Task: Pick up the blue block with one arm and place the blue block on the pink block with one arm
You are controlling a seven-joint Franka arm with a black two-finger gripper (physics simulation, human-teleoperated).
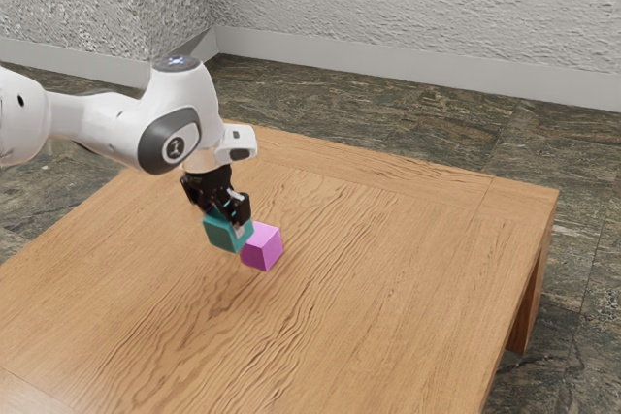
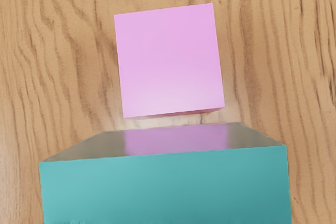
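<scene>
My black gripper (image 1: 227, 218) is shut on a teal-blue block (image 1: 226, 232), holding it just above the wooden table (image 1: 388, 269). The pink block (image 1: 262, 246) rests on the table right beside the held block, on the side toward the exterior view's right. In the wrist view the teal-blue block (image 2: 165, 182) looms large under my hand, with the pink block (image 2: 168, 61) lying on the wood just beyond it. The pink block's colour reflects on the held block's side face.
The wooden table has a flush border along its far and right edges (image 1: 505, 191). Broad bare wood spreads to the exterior view's right and front of the blocks. A stone floor (image 1: 408, 113) and rough grey wall lie behind.
</scene>
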